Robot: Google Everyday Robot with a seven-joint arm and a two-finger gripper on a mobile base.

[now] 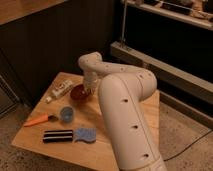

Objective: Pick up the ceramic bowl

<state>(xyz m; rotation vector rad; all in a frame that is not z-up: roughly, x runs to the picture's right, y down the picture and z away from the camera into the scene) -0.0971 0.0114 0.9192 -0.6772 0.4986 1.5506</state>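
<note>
The ceramic bowl is a small, glossy, reddish-brown bowl. It sits on the wooden table near its far side. My white arm reaches over the table from the lower right and bends down at the bowl's right rim. My gripper is at the end of that arm, right at the bowl's right edge, and is mostly hidden by the wrist.
A light-blue cup stands in front of the bowl. A white tube lies left of the bowl. An orange tool, a black brush and a blue sponge lie near the front edge. A dark wall and shelf stand behind.
</note>
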